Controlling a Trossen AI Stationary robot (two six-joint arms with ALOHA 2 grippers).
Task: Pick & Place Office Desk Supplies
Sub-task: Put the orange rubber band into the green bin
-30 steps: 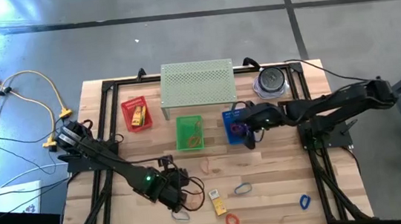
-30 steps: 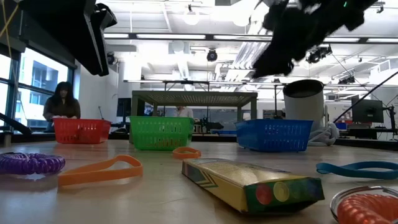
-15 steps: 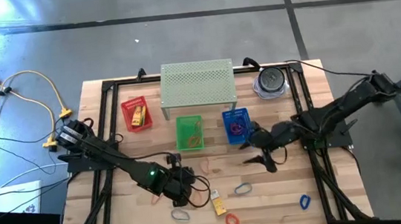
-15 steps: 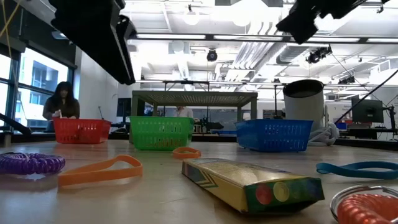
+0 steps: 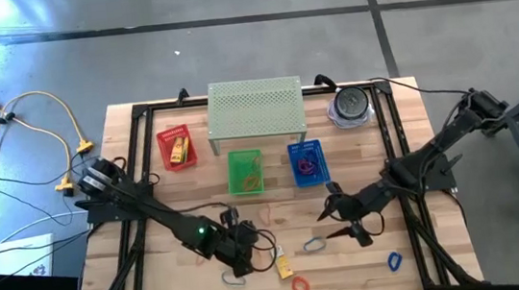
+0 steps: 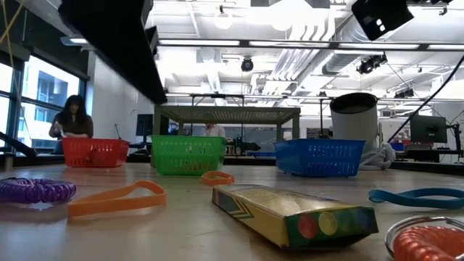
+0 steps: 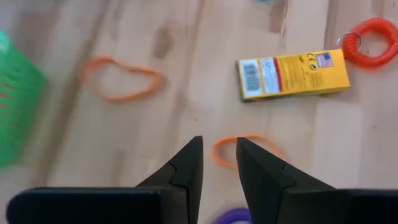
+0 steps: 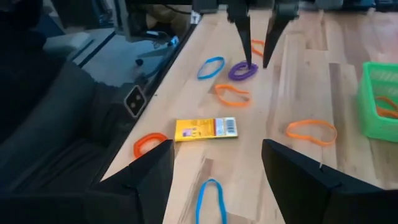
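The orange loop (image 7: pixel 247 151) lies flat on the table beside the yellow packet (image 7: pixel 292 74). Your left gripper (image 7: pixel 219 163) hovers over it, empty (fingers narrowly parted); straddle the band squarely. The right gripper (image 8: pixel 214 171) waits, spread wide.

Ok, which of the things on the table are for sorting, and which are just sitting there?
To sort: yellow cardboard packet; red coiled loop; purple coiled loop; flat orange loops; flat blue loop.
Just there: red mesh basket; green mesh basket; blue mesh basket; pale green perforated shelf; grey round tub.
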